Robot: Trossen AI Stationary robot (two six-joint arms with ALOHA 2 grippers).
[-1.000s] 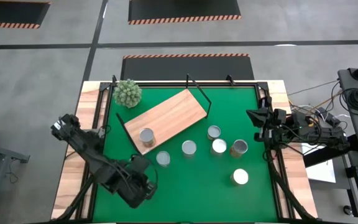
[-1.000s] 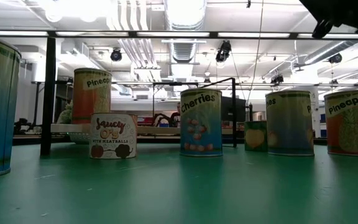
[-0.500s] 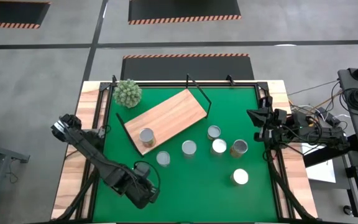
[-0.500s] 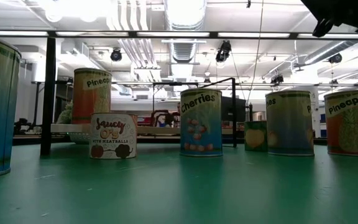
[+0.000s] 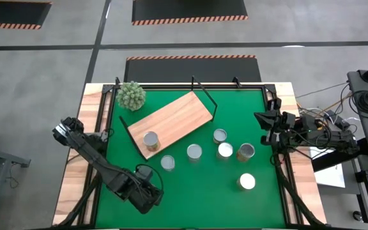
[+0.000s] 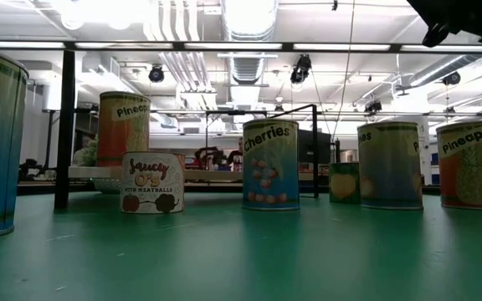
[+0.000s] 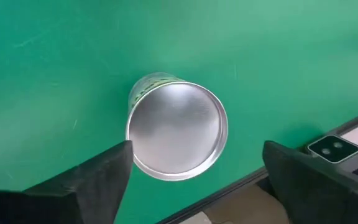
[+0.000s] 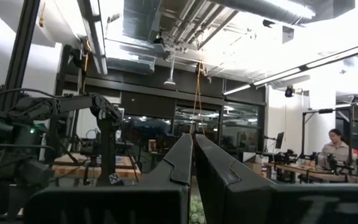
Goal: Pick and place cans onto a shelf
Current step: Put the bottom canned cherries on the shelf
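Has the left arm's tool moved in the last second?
Yes. The left tool has slid slightly toward the table's near edge, away from the shelf.

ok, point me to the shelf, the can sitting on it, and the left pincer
shelf (image 5: 177, 115), high view, bare wood at the board's middle
can on the shelf (image 5: 150, 139), high view, its silver top
left pincer (image 7: 191, 180), left wrist view, midway between its open fingertips

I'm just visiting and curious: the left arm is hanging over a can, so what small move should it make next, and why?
Probably lower straight down. In the left wrist view the left gripper is open above a can whose silver top shows between the fingers, not yet grasped. The right gripper waits shut at the table's edge.
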